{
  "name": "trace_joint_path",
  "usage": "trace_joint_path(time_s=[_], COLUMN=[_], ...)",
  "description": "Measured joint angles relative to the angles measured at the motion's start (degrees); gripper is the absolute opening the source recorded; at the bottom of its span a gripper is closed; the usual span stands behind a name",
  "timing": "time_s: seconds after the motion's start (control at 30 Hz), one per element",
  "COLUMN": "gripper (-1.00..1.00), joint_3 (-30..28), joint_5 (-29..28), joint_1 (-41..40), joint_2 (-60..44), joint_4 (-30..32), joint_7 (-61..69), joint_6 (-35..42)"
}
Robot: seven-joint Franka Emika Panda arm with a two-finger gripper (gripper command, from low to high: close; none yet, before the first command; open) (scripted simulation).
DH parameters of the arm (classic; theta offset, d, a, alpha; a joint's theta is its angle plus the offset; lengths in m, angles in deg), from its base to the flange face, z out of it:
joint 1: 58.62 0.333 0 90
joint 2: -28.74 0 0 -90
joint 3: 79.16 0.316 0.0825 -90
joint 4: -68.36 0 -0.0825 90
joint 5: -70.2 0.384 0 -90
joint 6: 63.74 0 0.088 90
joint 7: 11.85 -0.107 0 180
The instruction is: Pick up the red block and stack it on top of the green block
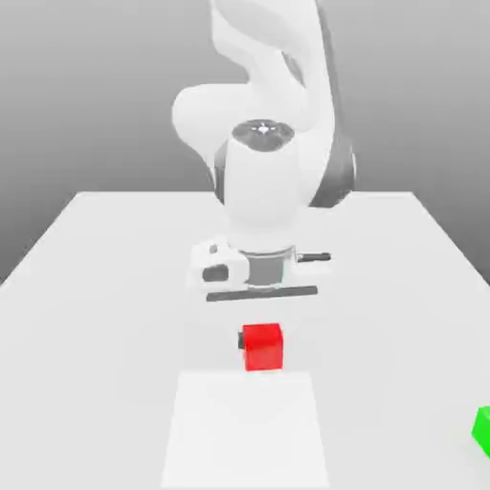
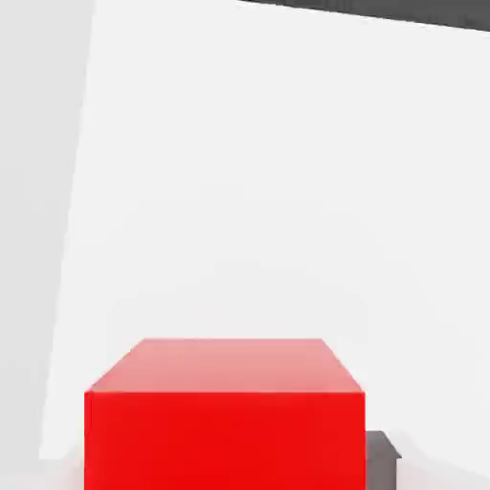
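Down low over the white tabletop (image 1: 115,287), white arm's gripper (image 1: 260,330) at the glossy red cube (image 1: 262,345), finger state impossible to tell, small green cube (image 1: 483,428) well apart toward the exterior view's right.

Red block (image 1: 262,346), green block (image 1: 483,430), white table (image 1: 105,287)
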Motion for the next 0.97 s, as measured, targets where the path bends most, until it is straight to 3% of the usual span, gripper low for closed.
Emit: trace_joint_path(time_s=[0.47, 0.6, 0.63, 0.83, 0.97], gripper=[-1.0, -1.0, 1.0, 1.0, 1.0], joint_3=[7.18, 5.72, 5.39, 5.27, 6.68], joint_5=[-5.21, -7.92, -8.33, -8.63, -6.53], joint_1=[18.65, 21.33, 21.64, 21.74, 20.74], joint_2=[-16.58, -24.16, -25.3, -25.88, -20.05], joint_4=[-28.8, -30.92, -31.04, -31.11, -30.8], joint_7=[-31.88, -35.5, -35.85, -36.09, -34.67], joint_6=[12.51, 7.18, 6.18, 5.74, 11.17])
